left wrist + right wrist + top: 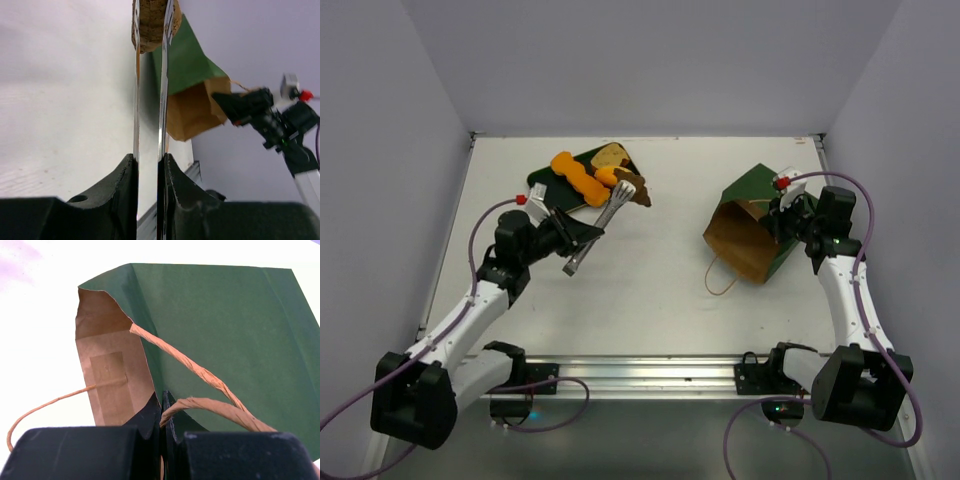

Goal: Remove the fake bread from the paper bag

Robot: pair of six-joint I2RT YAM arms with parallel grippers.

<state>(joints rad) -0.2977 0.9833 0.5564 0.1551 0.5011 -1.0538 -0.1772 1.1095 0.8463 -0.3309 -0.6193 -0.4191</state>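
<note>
Your left gripper (pixel 149 161) was clenched on metal tongs (pixel 149 100), whose 2 blades pinched 1 tan bun (pixel 150 22) at the right edge of the dark green tray (pixel 542 182). The rest of the fake bread (pixel 578 177) lay on that tray, well apart from the paper bag (pixel 752 225). Your right gripper (pixel 162 407) was clamped on the bag's rim by a string handle (pixel 200 375), and the bag lay tipped on its side on the table (pixel 650 290), its brown mouth facing the left arm.
</note>
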